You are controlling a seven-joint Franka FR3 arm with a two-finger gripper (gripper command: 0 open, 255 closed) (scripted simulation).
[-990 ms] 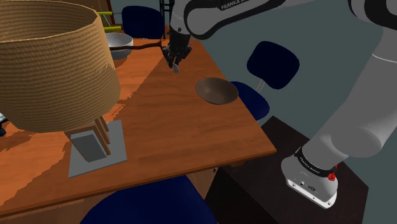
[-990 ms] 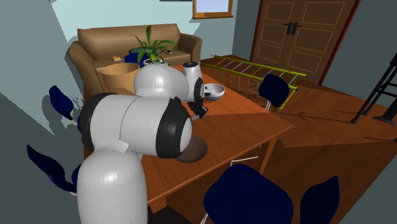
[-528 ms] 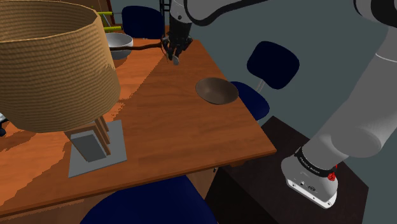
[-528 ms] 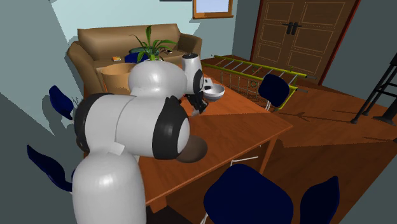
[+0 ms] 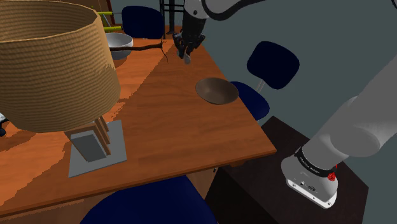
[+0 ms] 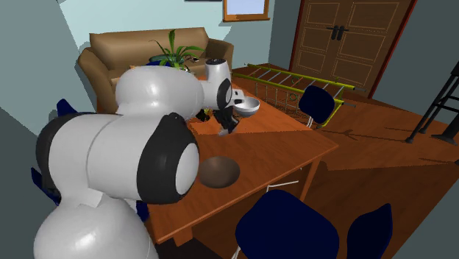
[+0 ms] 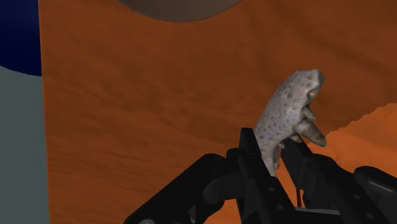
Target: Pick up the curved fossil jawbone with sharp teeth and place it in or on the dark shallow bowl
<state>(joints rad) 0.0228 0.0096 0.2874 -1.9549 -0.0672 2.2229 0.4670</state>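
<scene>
Orange-brown wooden tabletop (image 5: 178,133), grain showing. The dark shallow bowl (image 5: 217,90) sits upright close to the long edge on the shoulder view's right, roughly midway along it. Across the wood, toward the near edge, there's a lamp (image 5: 51,63) with a big woven shade, its flat grey base (image 5: 95,149) square on the surface. Up by the far edge, a pale grey bowl (image 5: 118,43), and a thin dark twig-like piece (image 5: 145,46) just beside it.

Count so far: one fossil jawbone (image 7: 287,109), one dark shallow bowl (image 5: 216,91), one grey bowl (image 5: 119,43), one woven-shade lamp (image 5: 51,63), one yellow ladder, three blue chairs (image 5: 143,19) (image 5: 273,60) (image 5: 149,200) in the shoulder view.
</scene>
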